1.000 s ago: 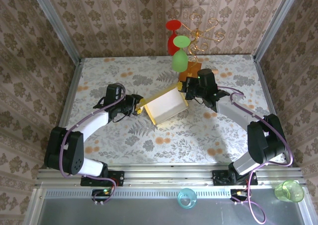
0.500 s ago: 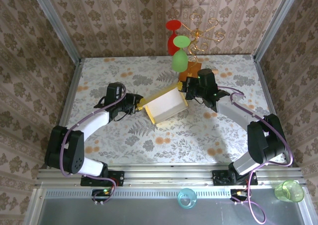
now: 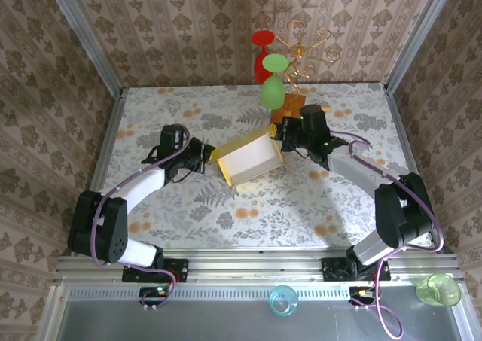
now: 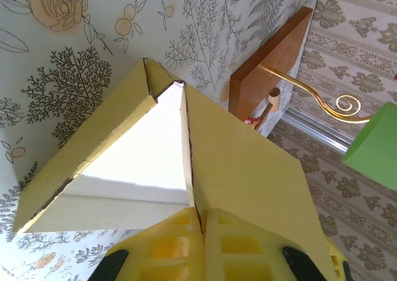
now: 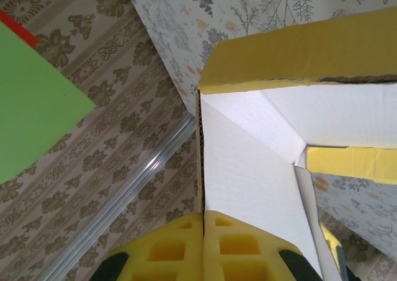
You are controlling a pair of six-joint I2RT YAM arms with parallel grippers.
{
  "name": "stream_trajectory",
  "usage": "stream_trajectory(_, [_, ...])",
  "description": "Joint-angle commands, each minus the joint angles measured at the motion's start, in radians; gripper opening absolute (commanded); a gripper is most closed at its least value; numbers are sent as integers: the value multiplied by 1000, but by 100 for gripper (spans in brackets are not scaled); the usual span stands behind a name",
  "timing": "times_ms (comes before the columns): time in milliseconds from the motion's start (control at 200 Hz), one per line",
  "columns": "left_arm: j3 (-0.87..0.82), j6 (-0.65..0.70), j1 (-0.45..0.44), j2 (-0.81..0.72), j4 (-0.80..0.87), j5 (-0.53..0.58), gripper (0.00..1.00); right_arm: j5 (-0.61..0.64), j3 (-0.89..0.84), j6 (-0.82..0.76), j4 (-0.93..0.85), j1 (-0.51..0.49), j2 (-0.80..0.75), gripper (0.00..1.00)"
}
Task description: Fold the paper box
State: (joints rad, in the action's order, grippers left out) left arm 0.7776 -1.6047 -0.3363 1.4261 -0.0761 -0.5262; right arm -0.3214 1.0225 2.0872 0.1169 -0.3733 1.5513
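Both grippers: pads pressed together on thin card, both pinching the same wall of the paper box (image 3: 250,160).
Left gripper (image 4: 201,222): jaws closed on the top edge of an upright yellow wall; the wall's edge runs straight out from the seam between the pads.
Right gripper (image 5: 203,222): jaws closed on the other end of the same long wall, white face to the right of the fingers, yellow face to the left.
Box position: directly ahead of each pair of fingers, held between the two grippers, resting on the floral table (image 3: 301,198).
Long axis: runs from the left gripper's fingers toward the right gripper's fingers, so each arm holds one end of the long wall.
Nearer arm: neither; both already touch the box.
State of fold: side walls look raised, white floor open upward, so the box seems partly formed.
Key relation: both grippers hold the same long wall, so folding inward means moving the grippers together over the opening.
Hazard: wooden block (image 3: 288,108) stands just beyond the right gripper's fingers.
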Motion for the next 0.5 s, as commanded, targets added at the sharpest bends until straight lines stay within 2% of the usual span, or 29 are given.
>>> stream_trajectory(0, [10,19,6,5,-6,-5,0,-32,-31,129,4,-12,1,6])
stream_trajectory(135, [19,46,43,-1,23,-22,0,-42,-16,-28,-118,6,-42,38])
stream_trajectory(250, [30,80,78,-16,68,-45,0,-14,5,-224,-283,35,-118,55])
stream_trajectory(395, [44,113,110,-23,114,-67,0,-6,20,-416,-400,63,-189,58])
stream_trajectory(495, [53,124,115,-15,120,-76,0,-15,39,-538,-443,87,-171,53])
